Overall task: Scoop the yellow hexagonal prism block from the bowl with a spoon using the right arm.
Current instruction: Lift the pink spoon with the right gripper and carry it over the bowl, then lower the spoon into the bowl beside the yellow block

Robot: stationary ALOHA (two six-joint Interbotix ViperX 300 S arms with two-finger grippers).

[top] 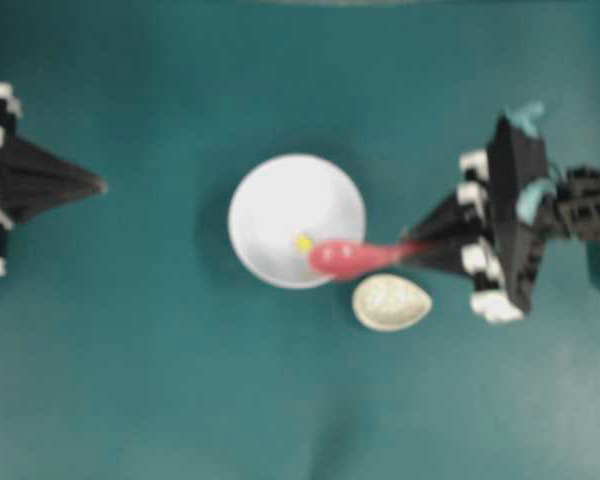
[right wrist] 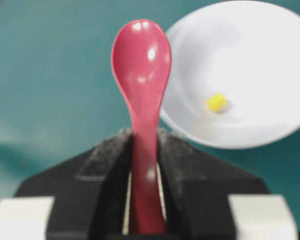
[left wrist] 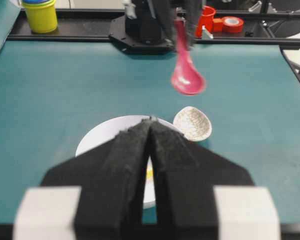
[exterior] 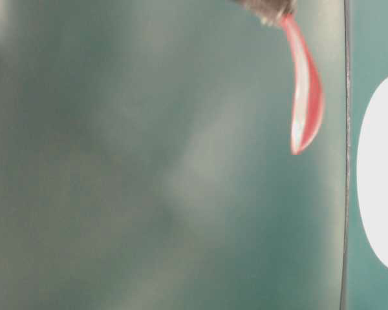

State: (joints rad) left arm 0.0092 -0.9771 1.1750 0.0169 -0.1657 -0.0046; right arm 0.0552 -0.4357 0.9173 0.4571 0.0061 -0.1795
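The white bowl [top: 280,205] sits mid-table with the tiny yellow hexagonal prism block [top: 304,242] inside, near its right-front side. My right gripper [top: 417,250] is shut on the handle of the pink-red spoon [top: 345,257], whose scoop hangs over the bowl's lower right rim, just right of the block. In the right wrist view the spoon [right wrist: 142,65] points away from the jaws, left of the bowl [right wrist: 250,60] and block [right wrist: 216,102]. My left gripper [top: 100,185] rests at the far left, shut and empty. From the left wrist view, its closed tips [left wrist: 151,120] face the bowl [left wrist: 102,137] and the spoon [left wrist: 186,77] hangs above.
A small speckled cream egg-shaped dish [top: 391,302] lies just right of and in front of the bowl, under the spoon's handle. At the far table edge stand a yellow cup [left wrist: 40,15], a red cup [left wrist: 207,17] and a red tape roll [left wrist: 233,23].
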